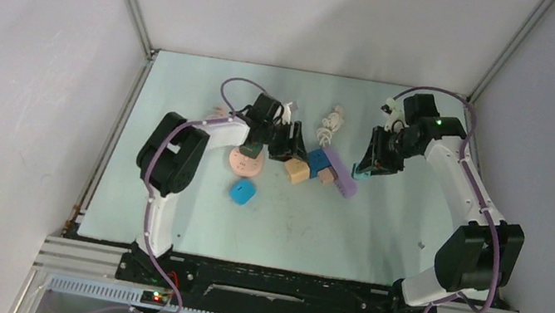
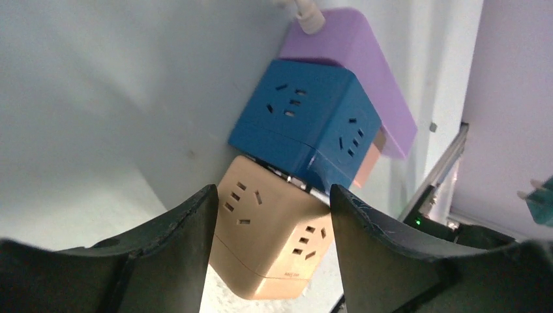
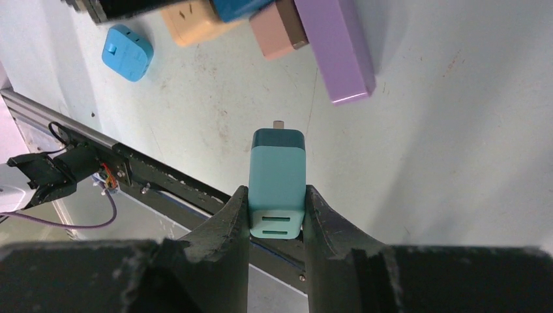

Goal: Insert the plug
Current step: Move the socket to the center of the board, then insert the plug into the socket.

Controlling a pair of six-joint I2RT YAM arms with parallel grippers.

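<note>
While the right gripper (image 3: pixel 275 195) clamps the teal rectangular plastic plug (image 3: pixel 277 163) by its two long sides, the plug's metal prong points straight out past the fingertips, off the pale green table top (image 1: pixel 288 225).
- Slotted end of the plug faces back toward the wrist. Darker teal cap sits at the prong end.
- Ahead of the prong, apart from it: the near end of the long purple plastic power strip (image 3: pixel 336 52).
- Ahead and slightly to the left-finger side: a small pink plastic block (image 3: pixel 277 29), touching the strip.
- Far out on the left-finger side: a light blue rounded-square plastic adapter (image 3: pixel 127 52), lying alone.

Left gripper (image 2: pixel 274 192): jaws partly spread and set around the tan cube-shaped plastic socket block (image 2: pixel 267 241), one finger against each side face.
- Tan cube fills the gap between the fingers. Its socket holes show on the top and the right-finger face.
- Just beyond the fingertips, touching the tan cube: a dark blue cube-shaped plastic socket block (image 2: pixel 300 124).
- Beyond that, the purple strip, with a white cable end (image 2: pixel 306 13) at its far tip.

Overhead: the two grippers face each other across the cluster of blocks, with the teal plug near the strip's end but not touching it.
</note>
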